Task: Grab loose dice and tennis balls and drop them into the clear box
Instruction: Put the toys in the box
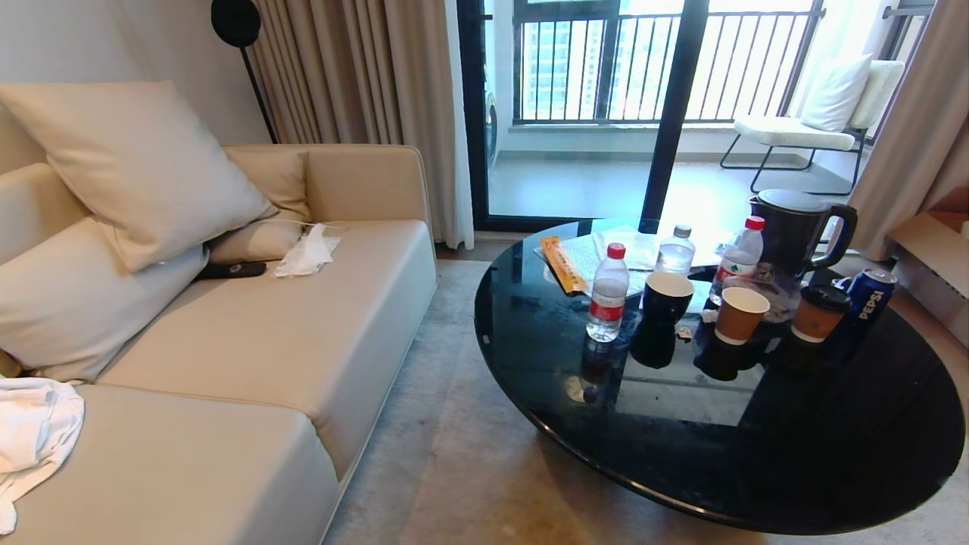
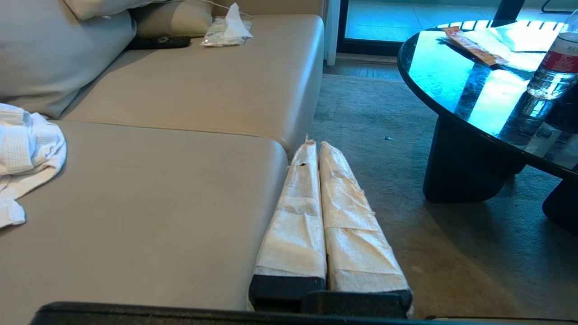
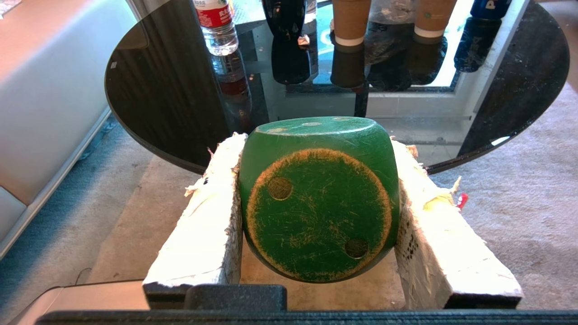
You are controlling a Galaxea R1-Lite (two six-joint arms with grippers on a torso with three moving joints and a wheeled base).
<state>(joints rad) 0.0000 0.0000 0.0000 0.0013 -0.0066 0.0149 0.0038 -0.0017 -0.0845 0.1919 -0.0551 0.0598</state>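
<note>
My right gripper (image 3: 316, 149) is shut on a green die (image 3: 318, 198), which fills the gap between its two white-wrapped fingers (image 3: 203, 216); the die's two-dot face is turned toward the wrist camera. It hangs above the carpet just in front of the round black table (image 3: 158, 90). The left gripper (image 2: 315, 146) is shut with nothing in it, its wrapped fingers pressed together beside the sofa's front edge (image 2: 271, 149). Neither arm shows in the head view. The tennis balls and the clear box are out of view.
A beige sofa (image 1: 250, 333) with cushions, a white cloth (image 1: 30, 431), a remote and a tissue pack stands at the left. The black glass table (image 1: 719, 462) carries water bottles (image 1: 608, 291), cups (image 1: 740, 314), a kettle (image 1: 795, 227) and a Pepsi can (image 1: 869, 295). Carpet (image 1: 454, 454) lies between them.
</note>
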